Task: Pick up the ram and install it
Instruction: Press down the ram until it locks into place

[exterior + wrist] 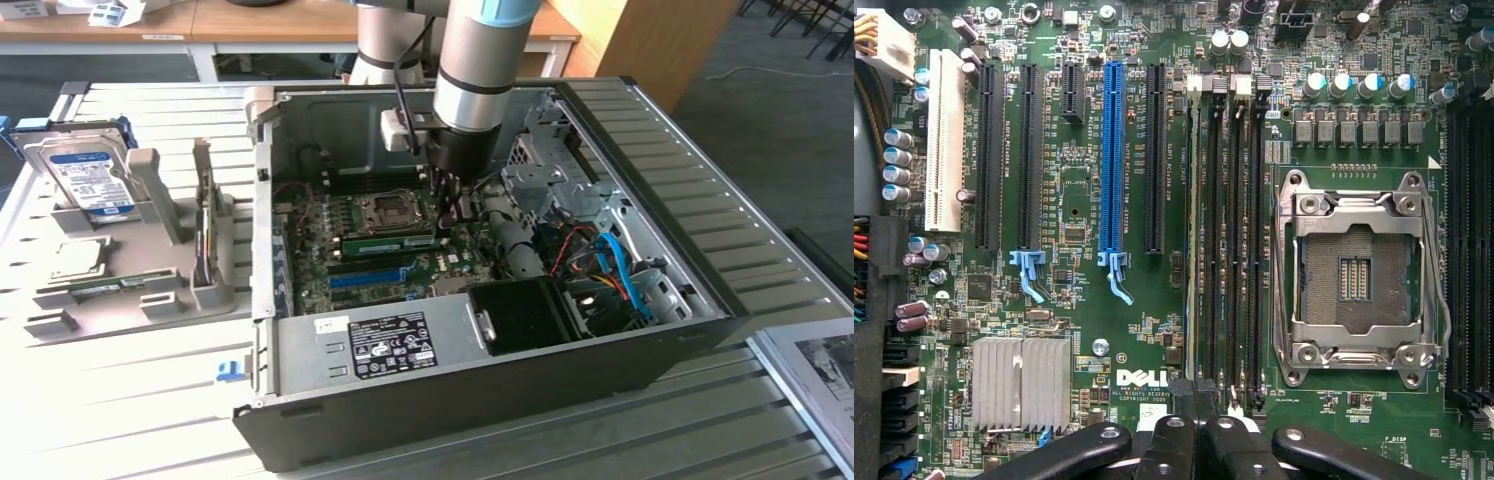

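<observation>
Inside the open computer case (641, 330), the ram (391, 243) is seen standing on edge in a motherboard slot beside the empty processor socket (1361, 272), apparently seated. The pincer (449, 205) is closed just above it, holding nothing. The stick is judged light, stiff and fragile, best gripped by its long edges.

We can see the ram (391, 243) down inside the open PC case, a long skinny green stick lying lengthwise just below the empty CPU socket, running roughly across the board from the exterior view's left to right. It's standing on its edge, sitting in one of the memory slots. From the wrist view we're looking straight down on it, so the ram (1195, 230) shows as a thin pale edge in the slot nearest the black expansion slots.
</observation>
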You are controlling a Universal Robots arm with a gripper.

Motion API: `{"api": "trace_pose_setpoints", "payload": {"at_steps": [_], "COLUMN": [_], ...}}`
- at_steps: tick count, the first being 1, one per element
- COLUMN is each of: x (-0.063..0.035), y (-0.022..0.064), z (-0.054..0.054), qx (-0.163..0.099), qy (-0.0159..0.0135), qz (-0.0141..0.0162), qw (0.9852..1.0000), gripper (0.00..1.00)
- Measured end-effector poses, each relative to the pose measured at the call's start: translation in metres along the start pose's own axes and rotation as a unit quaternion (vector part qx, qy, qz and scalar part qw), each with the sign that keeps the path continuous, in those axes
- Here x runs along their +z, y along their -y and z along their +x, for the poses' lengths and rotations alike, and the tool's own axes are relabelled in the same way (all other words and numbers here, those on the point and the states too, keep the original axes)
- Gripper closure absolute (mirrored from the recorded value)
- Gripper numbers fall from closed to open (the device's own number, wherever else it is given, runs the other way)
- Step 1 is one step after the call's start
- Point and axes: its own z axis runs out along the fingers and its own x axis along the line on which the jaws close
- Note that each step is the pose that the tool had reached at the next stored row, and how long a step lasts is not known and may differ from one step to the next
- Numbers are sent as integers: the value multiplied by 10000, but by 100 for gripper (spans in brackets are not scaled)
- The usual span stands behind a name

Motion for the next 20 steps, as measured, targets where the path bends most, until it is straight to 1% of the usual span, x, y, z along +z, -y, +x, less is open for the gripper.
{"api": "trace_pose_setpoints", "payload": {"at_steps": [3, 5, 20], "x": [-10, -27, -162], "y": [-1, -1, -4], "z": [-1, 1, 7], "qx": [0, 1, 0], "qy": [5, 0, 1], "qz": [0, 0, -2], "qw": [10000, 10000, 10000], "gripper": [90, 90, 90]}}
